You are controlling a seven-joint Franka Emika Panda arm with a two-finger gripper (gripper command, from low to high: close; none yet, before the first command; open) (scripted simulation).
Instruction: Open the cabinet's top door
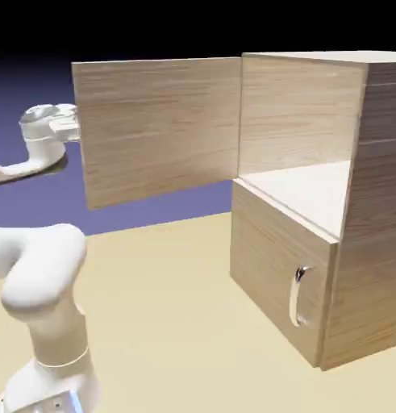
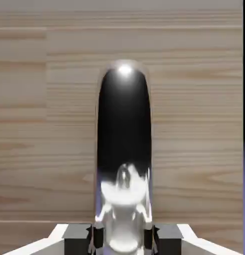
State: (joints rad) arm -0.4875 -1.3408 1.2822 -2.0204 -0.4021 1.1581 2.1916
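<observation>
**Light wood swung wide, grip on the handle at risk**

Light-wood-grain, boxy cabinet (image 1: 314, 242) stands on the tan bench (image 1: 168, 306) at the exterior view's right; its upper wood-panel top door (image 1: 156, 129) stands swung far out, with the upper compartment exposed. The white two-finger hand (image 2: 123, 238) is clamped tight on the curved, mirror-bright silver bar handle (image 2: 123, 149). Pulling further could strain the hinge at its limit, or the polished bar could slide through the pads.
</observation>
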